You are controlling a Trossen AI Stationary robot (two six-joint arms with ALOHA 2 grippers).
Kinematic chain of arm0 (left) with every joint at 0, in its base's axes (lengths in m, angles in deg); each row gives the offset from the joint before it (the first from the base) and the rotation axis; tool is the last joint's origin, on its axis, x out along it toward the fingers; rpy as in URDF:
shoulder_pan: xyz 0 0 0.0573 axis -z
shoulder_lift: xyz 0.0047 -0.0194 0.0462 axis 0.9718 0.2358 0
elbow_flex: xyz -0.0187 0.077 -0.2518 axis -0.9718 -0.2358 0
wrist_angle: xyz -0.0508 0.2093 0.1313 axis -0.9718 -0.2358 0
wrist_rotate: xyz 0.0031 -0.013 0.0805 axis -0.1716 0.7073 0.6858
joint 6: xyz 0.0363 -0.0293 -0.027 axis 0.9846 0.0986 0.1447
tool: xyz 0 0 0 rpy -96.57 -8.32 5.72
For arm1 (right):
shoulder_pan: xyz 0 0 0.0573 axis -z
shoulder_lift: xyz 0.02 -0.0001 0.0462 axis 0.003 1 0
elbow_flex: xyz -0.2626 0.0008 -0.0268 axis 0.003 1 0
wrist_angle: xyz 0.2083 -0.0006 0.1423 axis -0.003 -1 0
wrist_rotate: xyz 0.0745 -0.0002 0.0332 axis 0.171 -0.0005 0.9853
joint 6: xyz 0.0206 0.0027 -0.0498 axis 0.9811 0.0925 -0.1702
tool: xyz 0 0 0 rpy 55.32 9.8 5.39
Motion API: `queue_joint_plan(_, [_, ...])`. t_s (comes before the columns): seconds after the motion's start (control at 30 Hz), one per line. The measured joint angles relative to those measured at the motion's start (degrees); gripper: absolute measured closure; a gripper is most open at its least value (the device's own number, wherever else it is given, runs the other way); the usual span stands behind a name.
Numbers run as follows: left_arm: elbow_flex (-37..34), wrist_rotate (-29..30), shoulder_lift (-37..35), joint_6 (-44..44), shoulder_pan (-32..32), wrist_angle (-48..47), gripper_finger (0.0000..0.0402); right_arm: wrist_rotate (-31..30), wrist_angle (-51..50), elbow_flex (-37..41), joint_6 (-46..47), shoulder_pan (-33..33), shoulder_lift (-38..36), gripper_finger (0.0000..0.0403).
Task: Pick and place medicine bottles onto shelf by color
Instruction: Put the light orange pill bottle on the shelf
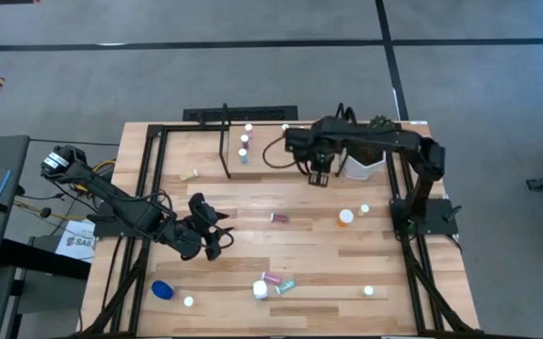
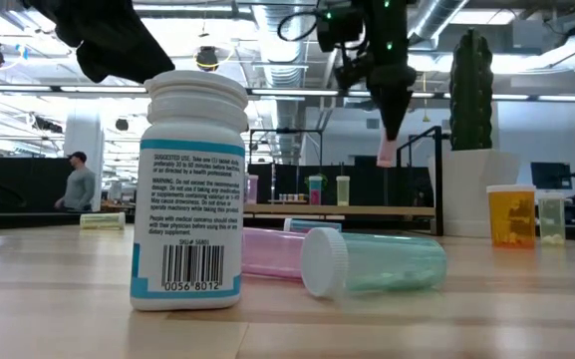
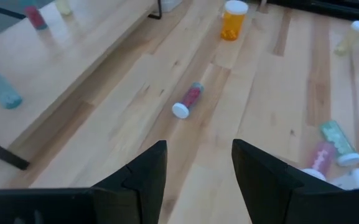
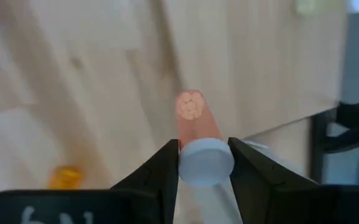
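My right gripper [image 1: 316, 177] hangs over the table's far middle, in front of the shelf's right part, shut on a pink bottle [image 4: 191, 118] with a white cap. At least four small bottles [image 1: 245, 141] stand upright on the shelf board [image 3: 73, 56]. My left gripper [image 1: 210, 231] hovers open over the left middle of the table with nothing between its fingers [image 3: 148, 174]. A dark red bottle [image 3: 188, 99] lies on its side ahead of it. An orange bottle [image 1: 346, 217] and a pale yellow-green one [image 1: 363, 210] stand at the right. My right gripper pinches the pink bottle's white cap [image 4: 205, 163] between its two fingers, coming steeply from above. The bottle hangs below the fingers, bottom end down [image 2: 387, 152], lifted clear of the table.
A white bottle [image 2: 189, 189] stands near the front edge beside a pink [image 1: 273, 279] and a teal one [image 2: 377, 261] lying down. A blue bottle [image 1: 162, 290] sits front left, a yellow one [image 1: 189, 174] lies far left. A white plant pot [image 1: 363, 168] stands right of my right gripper.
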Motion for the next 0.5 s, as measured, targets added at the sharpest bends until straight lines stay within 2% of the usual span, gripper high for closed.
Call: queue_joint_plan(0.5, [0.0, 0.8, -0.4, -2.0, -1.4, -3.2, 0.0233, -7.9, 4.1, -0.3, -13.6, 11.8, 7.4, 0.0255])
